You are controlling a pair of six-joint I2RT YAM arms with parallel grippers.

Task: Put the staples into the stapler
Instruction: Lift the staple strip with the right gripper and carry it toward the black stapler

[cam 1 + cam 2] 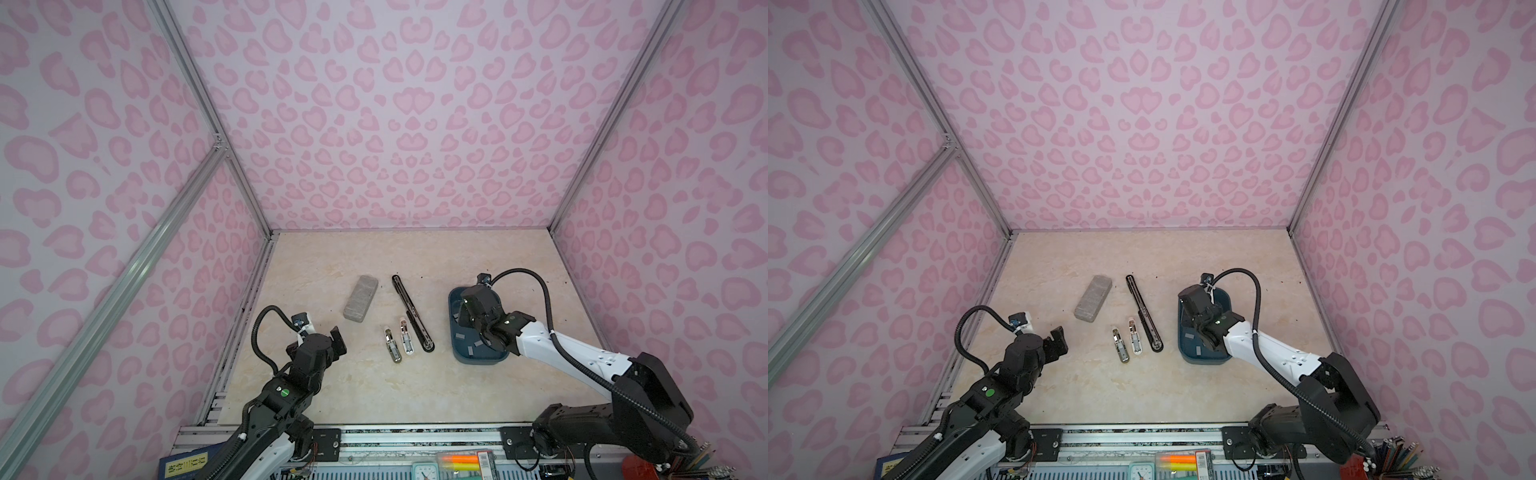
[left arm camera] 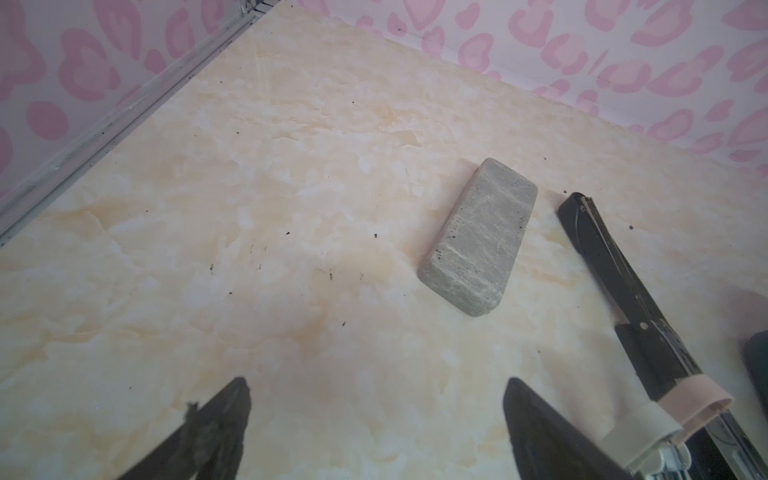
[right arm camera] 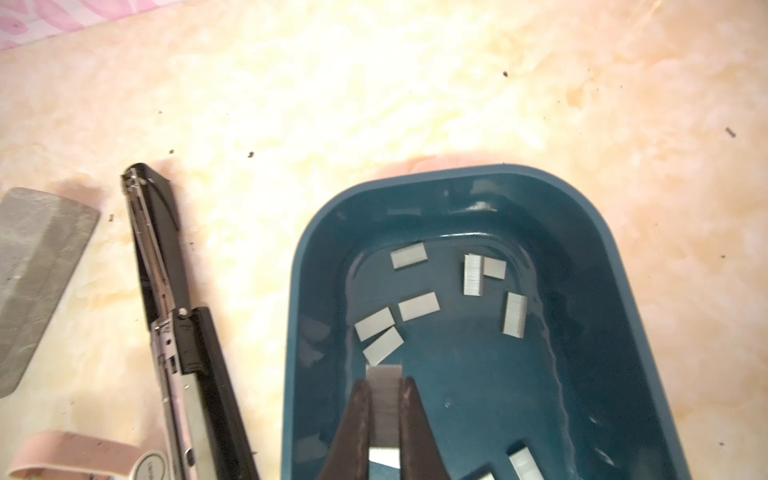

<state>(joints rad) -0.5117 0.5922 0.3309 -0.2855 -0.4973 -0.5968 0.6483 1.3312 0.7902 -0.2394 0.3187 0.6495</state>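
Inventory, counted item by item.

Staplers: three in both top views. One long black stapler point(image 1: 410, 312), one white stapler point(image 1: 406, 337), one chrome stapler point(image 1: 392, 345).

Grey stone block point(image 1: 360, 298): one.

Dark teal tray point(image 3: 320, 291): one.

Staple strips point(image 3: 419, 306): I count eleven in my right wrist view. Two pale patches on the tray wall may be reflections, so I cannot tell whether they add to the count. The top views show fewer.

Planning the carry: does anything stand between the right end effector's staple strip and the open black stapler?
Only the blue tray wall stands between the staple strip and the stapler; past it, bare table.
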